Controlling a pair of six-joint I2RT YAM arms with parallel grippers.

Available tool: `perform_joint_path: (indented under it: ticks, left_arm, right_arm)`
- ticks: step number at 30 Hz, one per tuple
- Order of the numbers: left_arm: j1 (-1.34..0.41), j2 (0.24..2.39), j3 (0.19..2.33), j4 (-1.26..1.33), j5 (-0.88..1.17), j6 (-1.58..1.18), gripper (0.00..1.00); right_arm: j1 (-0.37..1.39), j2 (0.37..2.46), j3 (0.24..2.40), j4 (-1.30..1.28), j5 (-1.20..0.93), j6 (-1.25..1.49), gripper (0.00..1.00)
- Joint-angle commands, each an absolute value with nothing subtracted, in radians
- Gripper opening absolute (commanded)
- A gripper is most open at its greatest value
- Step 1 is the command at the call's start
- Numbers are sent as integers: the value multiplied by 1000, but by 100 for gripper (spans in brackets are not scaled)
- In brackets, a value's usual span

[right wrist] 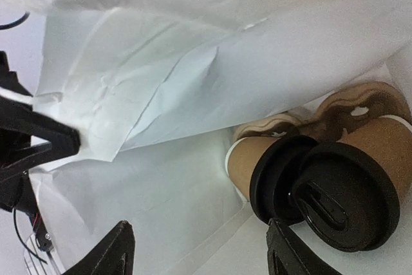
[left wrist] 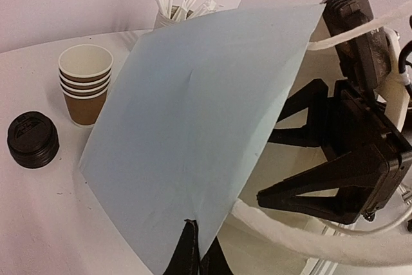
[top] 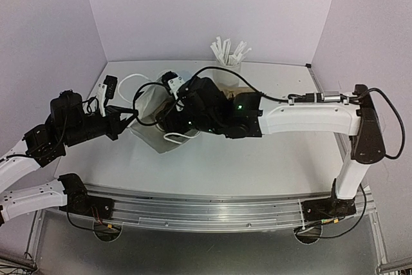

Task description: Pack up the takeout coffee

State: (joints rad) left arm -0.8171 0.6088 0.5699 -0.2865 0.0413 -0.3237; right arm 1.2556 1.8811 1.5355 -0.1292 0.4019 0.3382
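Most of the top view is taken up by a white table [top: 257, 159], at whose near edge both arms are bolted. A white paper bag [left wrist: 193, 114] is set left of centre on it. In the left wrist view one flat panel of the bag fills the middle of the frame.

The right arm [top: 309, 117] is stretched from the right edge across to the bag, and the left arm [top: 71, 127] is bent in from the lower left. The left gripper [left wrist: 196, 252] is clenched on the bag's edge at the bottom of its own view, with the paper pinched between the jaws. The right gripper [right wrist: 199, 227] is seen inside the bag, its fingers spread wide and nothing between them.

A brown moulded carrier [right wrist: 360, 101] is seen at the right of the right wrist view, against the bag's white paper. Two lidded coffee cups [right wrist: 257, 159] are seated in it, side by side and touching, their black tops turned toward the camera.

Outside the bag, a nested stack of brown paper cups [left wrist: 85, 85] stands upright at the upper left of the left wrist view. A short pile of black lids [left wrist: 32, 140] is placed just beside it, toward the left edge. A white cup of wrapped straws [top: 226, 56] is seen at the top centre of the overhead frame, near the back wall.
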Motion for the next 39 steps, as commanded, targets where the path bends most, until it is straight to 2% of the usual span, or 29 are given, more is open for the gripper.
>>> perform_joint_path:
  ticks: [1,5,13,16,20,22,33,37,39]
  left_arm:
    - [-816,601,586,-273,57,-339,0]
    - [-816,597,580,-265,68,-345,0]
    - [-816,596,581,-272,68,-343,0]
    - [-816,596,579,-271,66,-342,0]
    - [-817,595,573,-265,63,-341,0]
    - [-816,594,572,-265,61,-339,0]
    - [-816,593,569,-268,57,-334,0]
    - [-816,594,569,-265,55,-331,0]
    - [-816,595,569,-265,56,-331,0]
  right_arm:
    - [1243,1987,1636,-198,520,399,69]
    - [1212,2036,1663,-231,533,422,70]
    - [1190,2165,1752,-255,393,414,68]
    - [1191,2178,1765,-260,248,399,65]
    - [1191,2172,1797,-238,-48,351,65]
    - [1191,2156,1787,-215,-116,353,65]
    - [1182,2033,1714,-102,-77,361,66]
    - [1161,1957,1622,69,-158,405,67]
    - [1155,1932,1609,75,-178,420,67]
